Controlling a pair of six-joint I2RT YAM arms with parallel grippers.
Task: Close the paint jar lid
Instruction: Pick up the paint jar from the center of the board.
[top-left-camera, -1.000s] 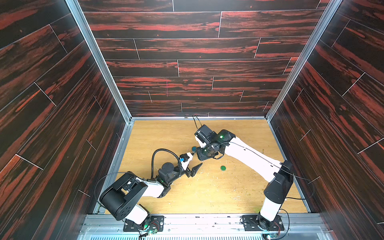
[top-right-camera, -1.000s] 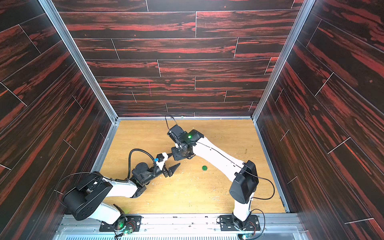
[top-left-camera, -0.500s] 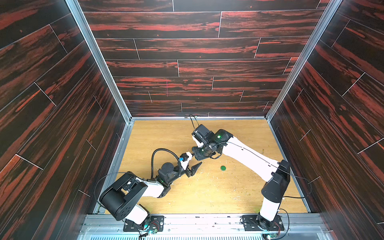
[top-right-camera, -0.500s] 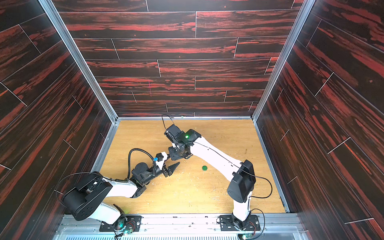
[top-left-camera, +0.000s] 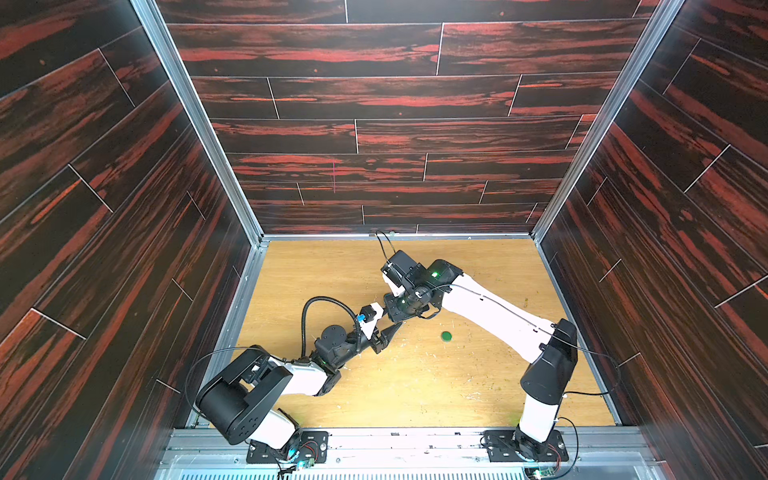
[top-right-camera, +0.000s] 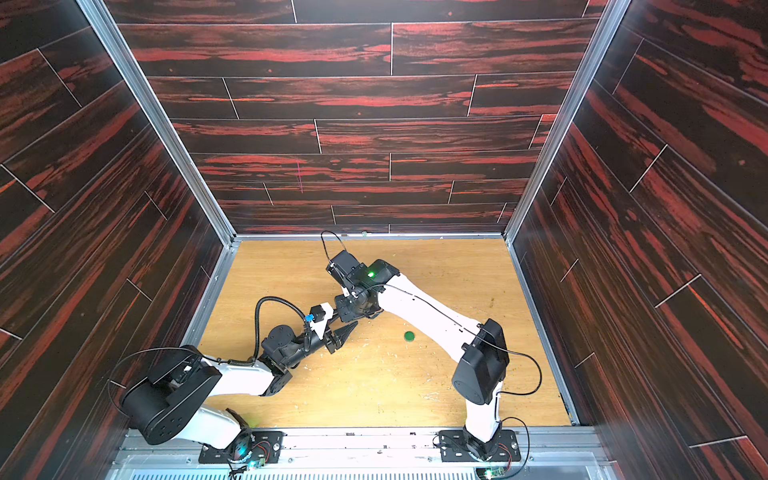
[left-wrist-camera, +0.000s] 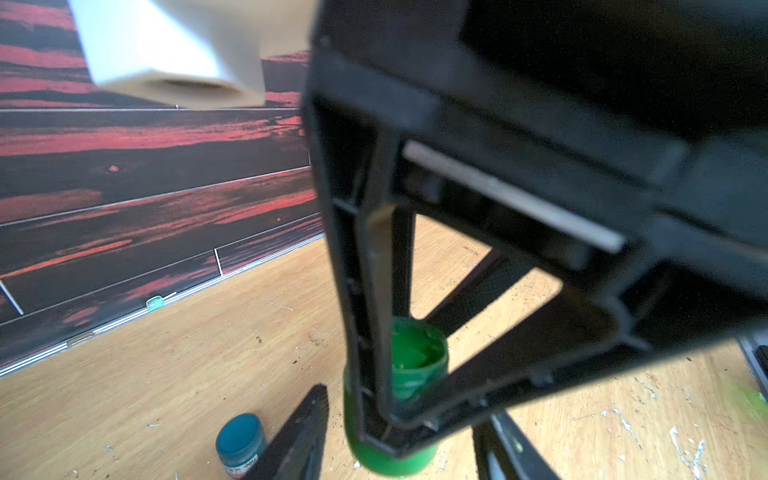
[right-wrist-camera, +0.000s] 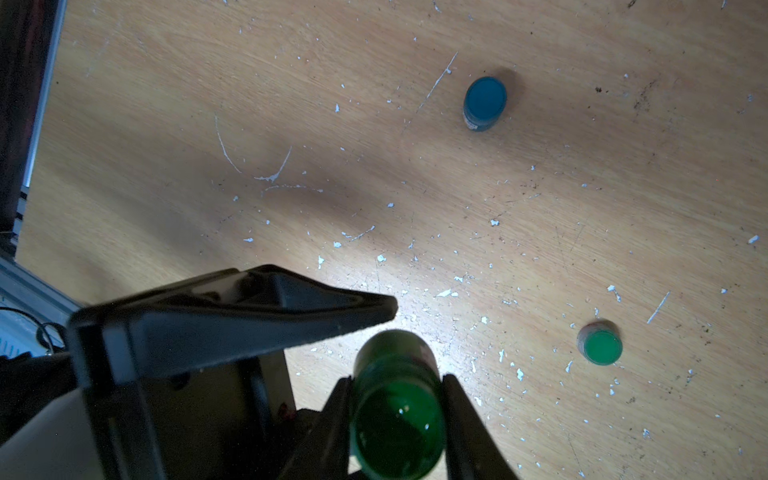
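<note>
The right gripper (right-wrist-camera: 397, 377) is clamped on the green paint jar (right-wrist-camera: 397, 428), one finger pressed against each side of the body just below the mouth. The jar hangs clear of the table (right-wrist-camera: 166, 124) with its mouth uncovered and wet green paint showing inside.

The left gripper (top-left-camera: 388, 336) has its tips right up against the right one. Seen from the left wrist, its two fingers (left-wrist-camera: 299, 436) stand apart on either side of the jar's lower body, so the jaws are open around it. A thin strip of table seems to show between each finger and the jar, though the picture is too blurred there to rule out contact.

The green lid (right-wrist-camera: 602, 345) lies flat on the table, well apart from both grippers, on the far side of them from the left arm and near the right forearm; it shows in both top views (top-left-camera: 446, 336). A closed blue jar (right-wrist-camera: 485, 99) stands on the table near the left gripper's fingers.
</note>
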